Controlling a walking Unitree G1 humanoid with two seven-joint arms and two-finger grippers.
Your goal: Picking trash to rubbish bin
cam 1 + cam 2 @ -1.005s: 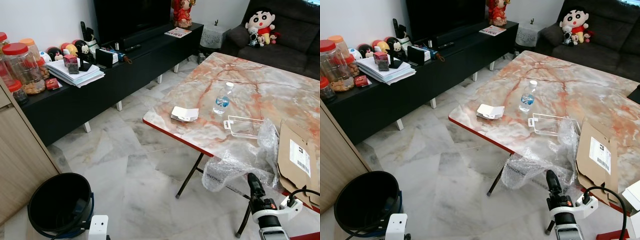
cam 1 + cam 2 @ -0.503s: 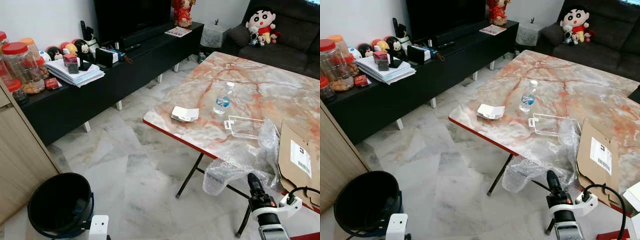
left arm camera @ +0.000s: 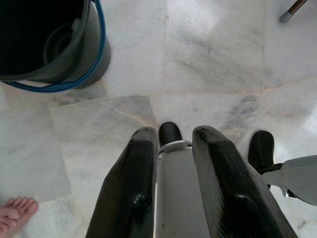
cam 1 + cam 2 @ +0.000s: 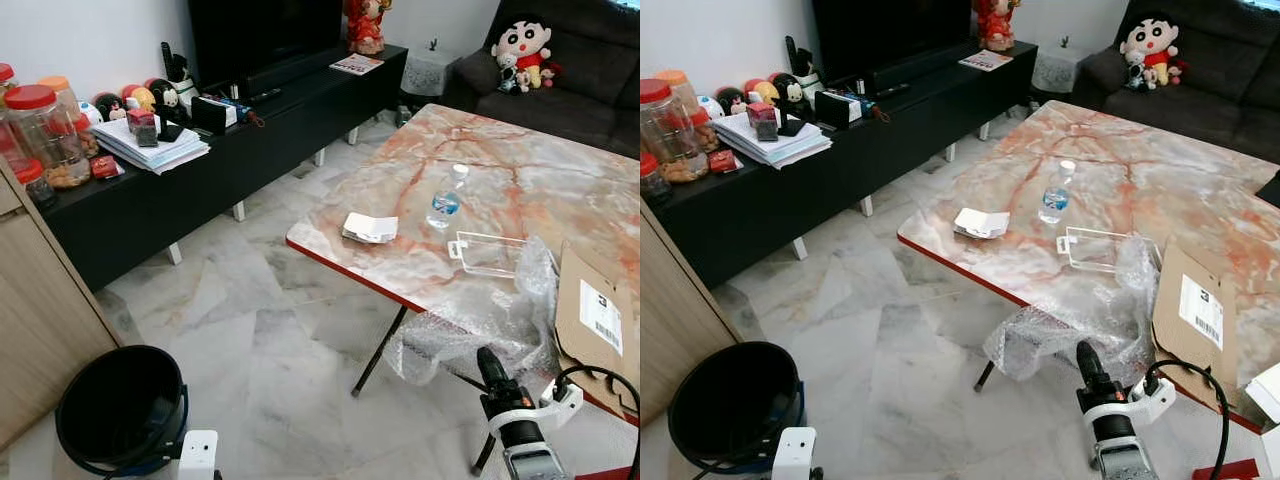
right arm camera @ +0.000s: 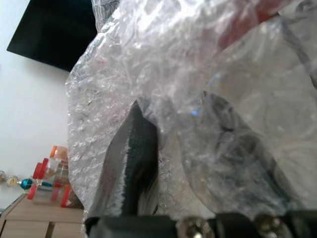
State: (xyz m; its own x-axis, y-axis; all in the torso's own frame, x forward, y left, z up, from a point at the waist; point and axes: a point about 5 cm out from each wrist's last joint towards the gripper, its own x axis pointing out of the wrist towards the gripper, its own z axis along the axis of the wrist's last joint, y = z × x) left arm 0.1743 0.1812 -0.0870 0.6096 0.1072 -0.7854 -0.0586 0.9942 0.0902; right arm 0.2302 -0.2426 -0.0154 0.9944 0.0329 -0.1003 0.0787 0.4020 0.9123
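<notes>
At the marble table's (image 4: 520, 190) near edge, the right gripper (image 4: 1087, 362) was open around a bubble wrap sheet (image 4: 1065, 325) draped off it, which risked snagging the clear tray (image 4: 1095, 247) en route to the black bin (image 4: 120, 405).

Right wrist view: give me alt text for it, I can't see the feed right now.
The right gripper is open around a crumpled sheet of clear bubble wrap, with one black finger bare and the other seen through the plastic. Behind it are a white wall, a dark screen and red-lidded jars.
</notes>
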